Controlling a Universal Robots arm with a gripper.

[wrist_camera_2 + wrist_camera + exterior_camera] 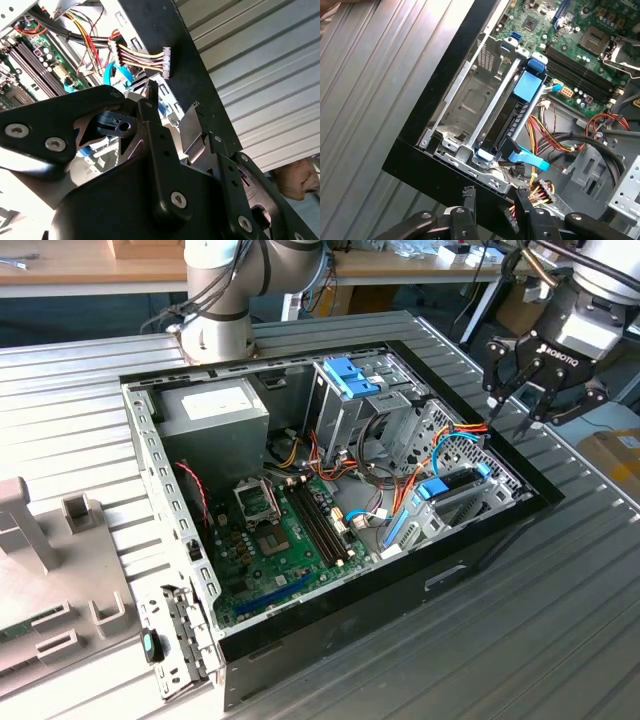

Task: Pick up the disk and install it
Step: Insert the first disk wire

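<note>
The disk (pixel 526 89): grey-black drive in a light-blue rail frame. It stands on edge in a metal bay (pixel 465 105) at the corner of the computer case (pixel 330 625) on the exterior view's right. Whether it is fully seated cannot be told.

Surface (pixel 520 640): ribbed grey metal that carries the case, which lies open side up.

Motherboard (pixel 270 540): green, on the case floor, mid-case.

Power-supply box (pixel 215 405): grey with a white label, in the case's far corner, well apart from the disk.

Drive cage (pixel 345 390): upright, blue-tabbed, against the case's far wall.

Gripper (pixel 515 412): hovers over the case rim, near the disk's bay and touching nothing. Its fingers are spread apart and hold nothing.

Cable connector (pixel 540 189): loose end of a yellow, red and black wire bundle, on the case's rim, just beside the bay and close under the gripper.

Handling note (a judgement): work at this bay goes best with the fingers kept square to the disk's long edges. They should bear on the blue frame, clear of the bundle and the bay's thin sheet-metal walls.
</note>
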